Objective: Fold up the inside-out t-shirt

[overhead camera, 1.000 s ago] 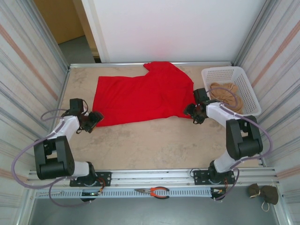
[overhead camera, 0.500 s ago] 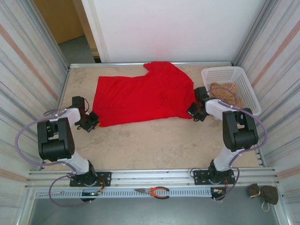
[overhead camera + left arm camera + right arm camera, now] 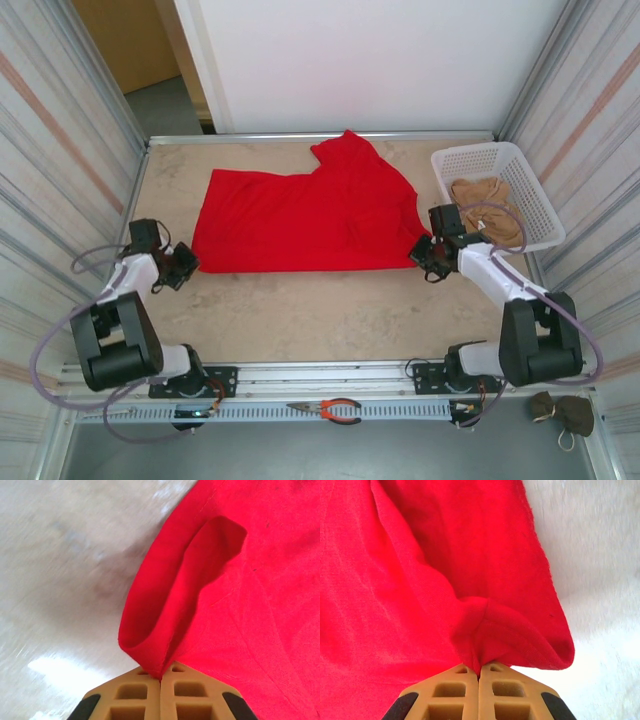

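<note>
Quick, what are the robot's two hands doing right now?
Left gripper: shut, pinching an edge of the red t-shirt.
Right gripper: shut, pinching the t-shirt's other end.

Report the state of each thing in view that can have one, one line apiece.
red t-shirt: spread out on the table, unfolded, pinched at both ends of its near edge
left gripper: shut on the shirt's edge
right gripper: shut on a bunched corner of the shirt
white basket: upright, holding a cloth
tan cloth: crumpled inside the basket
pliers: lying flat by the front rail, untouched
</note>
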Action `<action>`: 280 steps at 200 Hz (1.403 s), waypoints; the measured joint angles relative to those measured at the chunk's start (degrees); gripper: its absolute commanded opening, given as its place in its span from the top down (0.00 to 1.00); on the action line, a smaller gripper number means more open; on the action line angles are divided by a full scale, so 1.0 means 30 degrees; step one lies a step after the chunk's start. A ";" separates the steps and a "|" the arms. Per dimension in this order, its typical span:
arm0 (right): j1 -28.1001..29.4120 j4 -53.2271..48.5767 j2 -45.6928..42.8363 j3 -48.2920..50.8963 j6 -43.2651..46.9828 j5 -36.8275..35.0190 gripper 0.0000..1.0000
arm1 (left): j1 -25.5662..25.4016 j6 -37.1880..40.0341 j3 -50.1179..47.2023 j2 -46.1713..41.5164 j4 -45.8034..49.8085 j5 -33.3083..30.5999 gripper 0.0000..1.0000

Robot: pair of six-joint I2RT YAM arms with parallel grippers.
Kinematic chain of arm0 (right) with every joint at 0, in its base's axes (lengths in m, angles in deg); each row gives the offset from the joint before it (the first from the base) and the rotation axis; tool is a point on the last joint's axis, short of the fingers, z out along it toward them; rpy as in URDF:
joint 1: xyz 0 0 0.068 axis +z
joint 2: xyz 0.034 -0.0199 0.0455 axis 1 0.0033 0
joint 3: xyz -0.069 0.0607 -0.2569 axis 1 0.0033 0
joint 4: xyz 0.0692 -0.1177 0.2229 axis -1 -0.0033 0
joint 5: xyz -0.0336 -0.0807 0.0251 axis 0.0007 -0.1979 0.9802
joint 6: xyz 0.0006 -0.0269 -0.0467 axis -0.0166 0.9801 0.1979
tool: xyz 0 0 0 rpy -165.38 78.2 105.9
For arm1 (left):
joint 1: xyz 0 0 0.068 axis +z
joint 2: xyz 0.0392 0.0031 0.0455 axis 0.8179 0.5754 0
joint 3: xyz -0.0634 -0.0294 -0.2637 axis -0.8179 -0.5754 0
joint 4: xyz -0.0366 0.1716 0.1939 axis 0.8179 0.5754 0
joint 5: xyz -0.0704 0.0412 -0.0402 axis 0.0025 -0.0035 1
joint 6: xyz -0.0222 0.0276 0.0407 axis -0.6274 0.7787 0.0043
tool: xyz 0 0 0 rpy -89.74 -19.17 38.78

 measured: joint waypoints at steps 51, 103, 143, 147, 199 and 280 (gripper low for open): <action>0.0685 -0.1887 -0.4524 0.3373 -0.0437 0.0000 1.00 | 0.0488 -0.1297 -0.3461 -0.4677 0.1166 0.0219 1.00; 0.0124 -0.3424 -0.6455 0.3985 -0.0699 0.0138 0.42 | 0.0685 -0.1668 -0.3308 -0.5952 0.2725 0.0044 0.44; 0.0109 -0.4736 -0.6798 0.1902 -0.0648 0.0211 0.41 | 0.0758 -0.1188 -0.1151 -0.6003 0.3687 -0.0277 0.37; 0.0109 -0.4794 -0.6776 0.1479 -0.0619 0.0211 0.40 | 0.0758 -0.1100 -0.0860 -0.5960 0.3672 -0.0262 0.37; -0.2710 -0.4772 -0.4597 -0.1617 0.1107 0.0226 0.31 | 0.0750 0.0313 0.2674 -0.2892 0.3162 0.0423 0.37; -1.0193 -0.4903 -0.4379 -0.0648 0.3198 0.2237 0.14 | -0.0437 0.0597 0.2302 -0.1967 0.2062 0.0925 0.36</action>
